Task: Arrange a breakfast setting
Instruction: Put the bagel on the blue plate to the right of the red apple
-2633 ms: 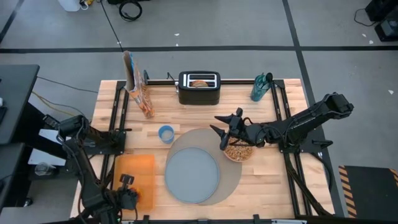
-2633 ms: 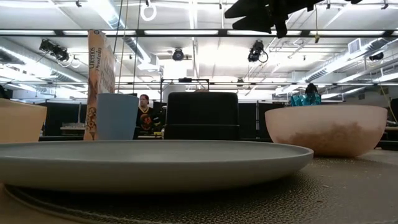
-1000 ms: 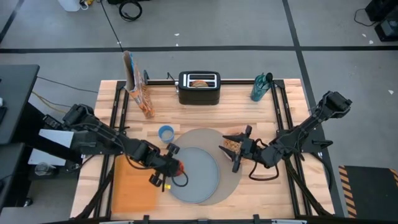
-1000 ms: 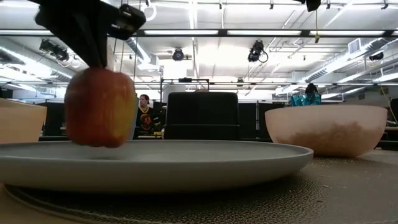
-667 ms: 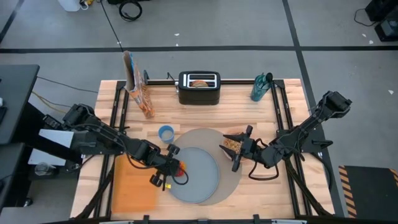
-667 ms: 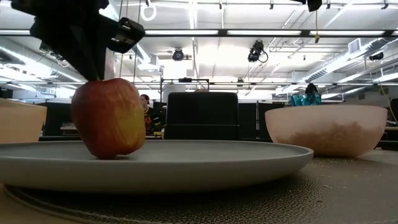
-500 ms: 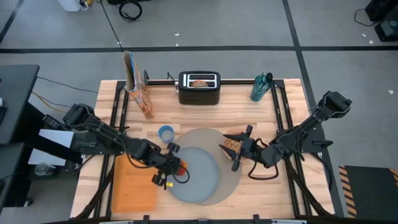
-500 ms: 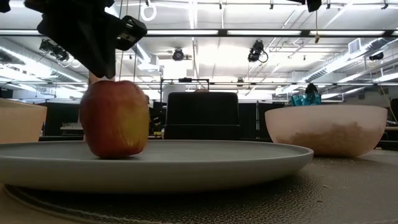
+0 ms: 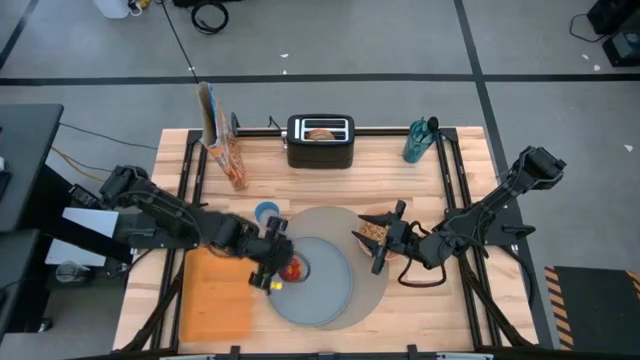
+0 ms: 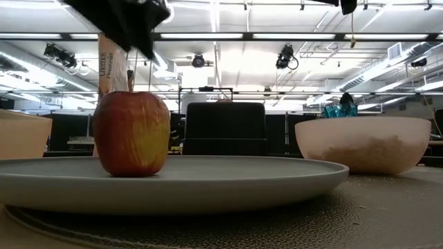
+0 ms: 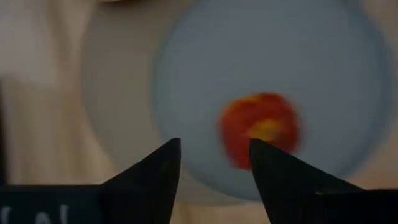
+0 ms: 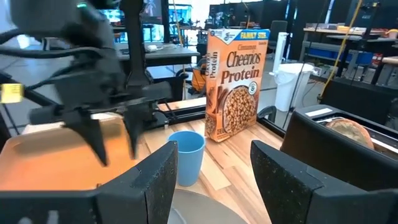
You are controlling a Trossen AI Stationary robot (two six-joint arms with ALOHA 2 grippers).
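We note left gripper (image 9: 276, 266) jaws parted, above apple (image 9: 292, 269) — not touching; apple sits alone on plate (image 9: 325, 290). Right gripper (image 9: 378, 243) parted, empty — high above bowl (image 9: 372, 229).

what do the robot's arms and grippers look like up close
Both arms are dark, jointed links with black cables along them. The left gripper carries a small yellow tag; its fingers are flat black wedges tapering to points. The right gripper has the same pointed black fingers, with a cable looping under its wrist.
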